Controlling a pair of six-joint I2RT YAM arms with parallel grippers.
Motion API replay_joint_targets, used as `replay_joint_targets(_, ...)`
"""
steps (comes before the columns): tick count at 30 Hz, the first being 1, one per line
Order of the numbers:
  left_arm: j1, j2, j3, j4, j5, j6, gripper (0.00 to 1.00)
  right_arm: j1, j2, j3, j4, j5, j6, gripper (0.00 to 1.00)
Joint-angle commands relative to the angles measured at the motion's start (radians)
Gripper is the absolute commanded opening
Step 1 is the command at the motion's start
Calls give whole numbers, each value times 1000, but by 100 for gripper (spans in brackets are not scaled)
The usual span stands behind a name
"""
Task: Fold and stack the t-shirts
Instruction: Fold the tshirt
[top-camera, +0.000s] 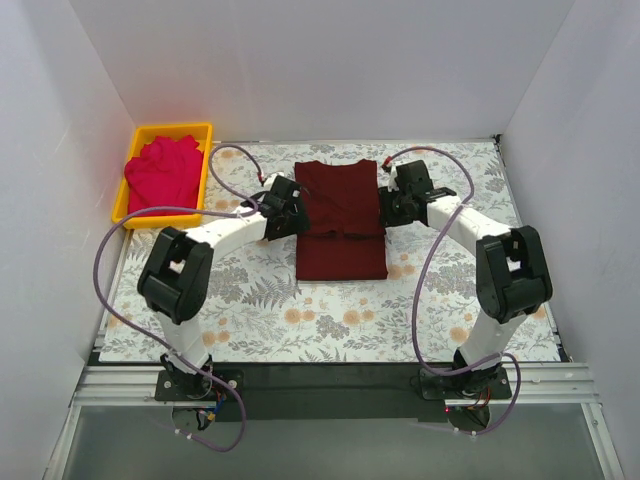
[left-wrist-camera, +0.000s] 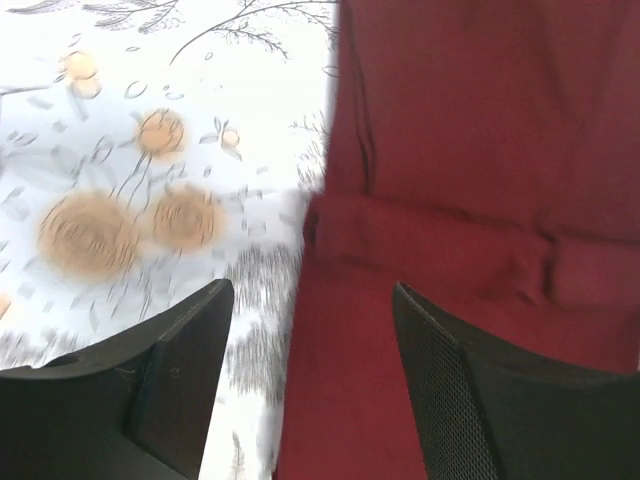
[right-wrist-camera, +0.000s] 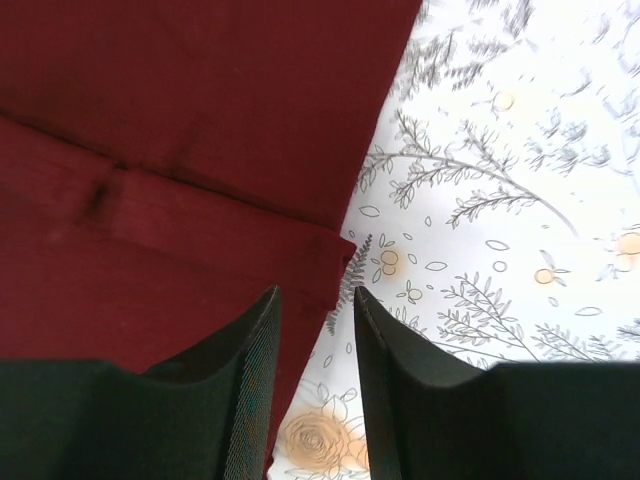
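Observation:
The dark maroon t-shirt (top-camera: 340, 222) lies flat mid-table, folded into a long rectangle with a cross fold about halfway. My left gripper (top-camera: 290, 210) is at its left edge. In the left wrist view that gripper (left-wrist-camera: 312, 300) is open, its jaws standing either side of the shirt's left edge (left-wrist-camera: 330, 380), empty. My right gripper (top-camera: 390, 205) is at the shirt's right edge. In the right wrist view it (right-wrist-camera: 315, 295) is open by a narrow gap over the shirt's edge (right-wrist-camera: 300, 330), holding nothing. The pinkish-red t-shirt (top-camera: 160, 172) lies crumpled in the bin.
A yellow plastic bin (top-camera: 205, 160) stands at the back left on the floral table cover (top-camera: 300, 320). White walls close in the table on three sides. Purple cables loop from both arms over the table.

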Motion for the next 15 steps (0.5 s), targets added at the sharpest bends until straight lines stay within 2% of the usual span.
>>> replay_joint_targets(1, -9, -184, -58, 3, 14, -39, 64, 17, -120, -14, 33, -22, 21, 42)
replay_joint_targets(5, -95, -259, -165, 9, 25, -90, 62, 59, -183, -83, 82, -63, 56, 41)
replay_joint_targets(6, -111, -265, -181, 17, 33, -98, 57, 77, -199, -112, 94, -80, 62, 36)
replay_joint_targets(7, -137, -270, -191, 20, 40, -107, 46, 88, -202, -122, 117, -94, 68, 33)
replay_joint_targets(9, -163, -264, -220, 29, 50, -121, 32, 111, -196, -139, 139, -132, 87, 21)
replay_joint_targets(10, -181, -256, -228, 32, 50, -125, 21, 131, -188, -149, 157, -140, 91, 19)
replay_joint_targets(13, -203, -216, -250, 37, 72, -136, 11, 160, -150, -154, 188, -163, 107, 12)
replay_joint_targets(15, -209, -180, -256, 37, 88, -139, 9, 175, -111, -151, 205, -180, 108, 11)
